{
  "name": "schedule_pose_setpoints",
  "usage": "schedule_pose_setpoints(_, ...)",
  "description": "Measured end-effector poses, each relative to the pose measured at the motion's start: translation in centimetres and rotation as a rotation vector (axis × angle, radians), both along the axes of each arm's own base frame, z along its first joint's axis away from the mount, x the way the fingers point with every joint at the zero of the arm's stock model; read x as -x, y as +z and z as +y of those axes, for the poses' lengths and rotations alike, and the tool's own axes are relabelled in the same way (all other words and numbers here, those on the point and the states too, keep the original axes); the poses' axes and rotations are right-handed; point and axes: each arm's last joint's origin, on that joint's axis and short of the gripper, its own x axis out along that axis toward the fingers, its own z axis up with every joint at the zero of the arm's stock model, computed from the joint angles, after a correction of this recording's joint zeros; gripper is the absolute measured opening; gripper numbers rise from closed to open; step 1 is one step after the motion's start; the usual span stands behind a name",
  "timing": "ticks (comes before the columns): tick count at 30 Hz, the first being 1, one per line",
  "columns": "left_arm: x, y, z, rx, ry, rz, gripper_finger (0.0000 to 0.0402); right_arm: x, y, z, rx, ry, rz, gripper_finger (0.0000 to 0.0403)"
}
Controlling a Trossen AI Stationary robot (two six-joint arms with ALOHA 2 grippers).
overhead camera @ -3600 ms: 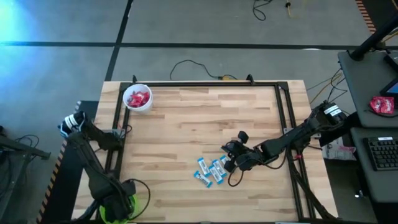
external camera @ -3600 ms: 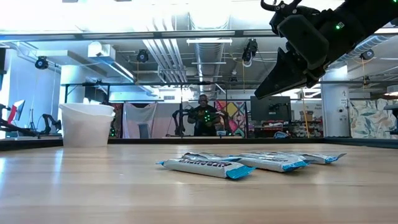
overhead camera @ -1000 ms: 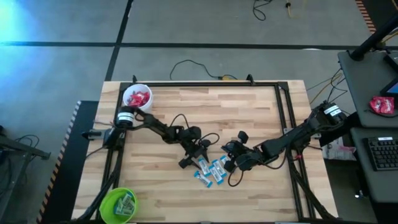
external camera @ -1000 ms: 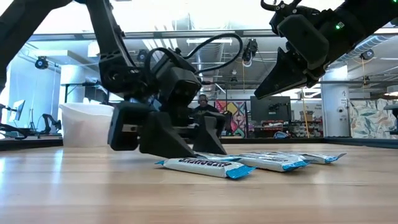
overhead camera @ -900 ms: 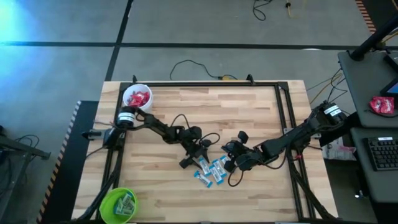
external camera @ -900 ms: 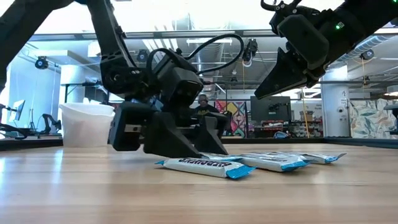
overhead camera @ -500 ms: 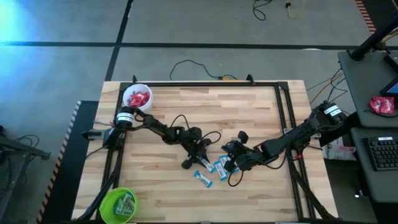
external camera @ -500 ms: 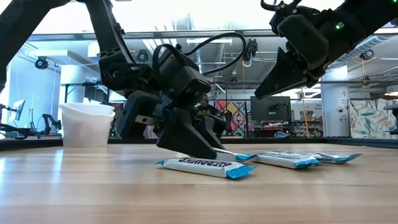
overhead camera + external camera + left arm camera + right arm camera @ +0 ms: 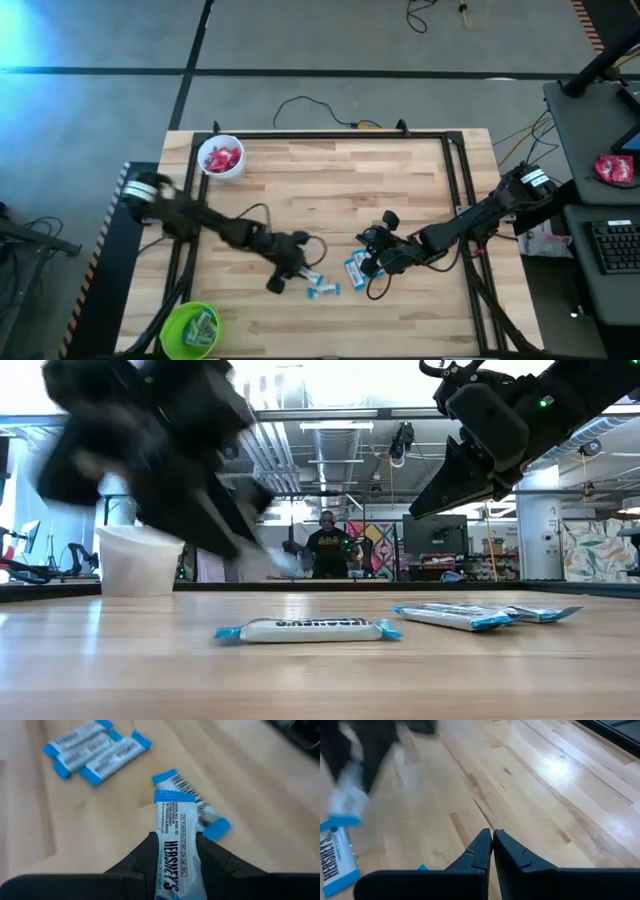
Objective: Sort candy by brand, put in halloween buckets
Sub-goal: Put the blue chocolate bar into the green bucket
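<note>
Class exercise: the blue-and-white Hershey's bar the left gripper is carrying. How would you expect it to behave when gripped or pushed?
The Hershey's bar juts straight beyond the left gripper without drooping, so it is probably fairly stiff. Its wrapper looks glossy, so it could slip. The flat loose bar on the table suggests pushed bars would slide, not roll.

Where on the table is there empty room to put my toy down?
The far half is bare wood, between the white bucket and the right rail. The near right corner is free too. It is crowded in the near middle: blue candy, the left gripper holding one, and the right gripper.
</note>
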Motion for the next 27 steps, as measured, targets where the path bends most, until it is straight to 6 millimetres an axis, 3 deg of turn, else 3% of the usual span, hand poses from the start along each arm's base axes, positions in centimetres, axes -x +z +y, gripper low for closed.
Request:
schedule_pose_setpoints(4,3.4,4.5,-2.1,-0.020,0.071,0.073,0.0087,0.0,0.0,0.0,0.000,0.000,0.000,0.0013)
schedule_pose_setpoints(8,6.3,10.4,-3.2,0.085,0.142,0.179,0.0088,0.0,0.0,0.0,0.000,0.000,0.000,0.0013)
schedule_pose_setpoints(13,10.1,15.6,-5.3,0.249,0.282,0.403,0.0088,0.0,0.0,0.0,0.000,0.000,0.000,0.0013)
schedule_pose_setpoints(16,12.4,18.1,-7.0,0.360,0.370,0.632,0.0088,0.0,0.0,0.0,0.000,0.000,0.000,0.0013)
schedule_pose_setpoints(21,15.5,20.2,-10.6,0.442,0.507,0.905,0.0089,0.0,0.0,0.0,0.000,0.000,0.000,0.0013)
schedule_pose_setpoints(24,16.4,19.3,-12.5,0.432,0.595,1.093,0.0089,0.0,0.0,0.0,0.000,0.000,0.000,0.0013)
schedule_pose_setpoints(27,16.4,17.5,-13.8,0.345,0.635,1.176,0.0089,0.0,0.0,0.0,0.000,0.000,0.000,0.0013)
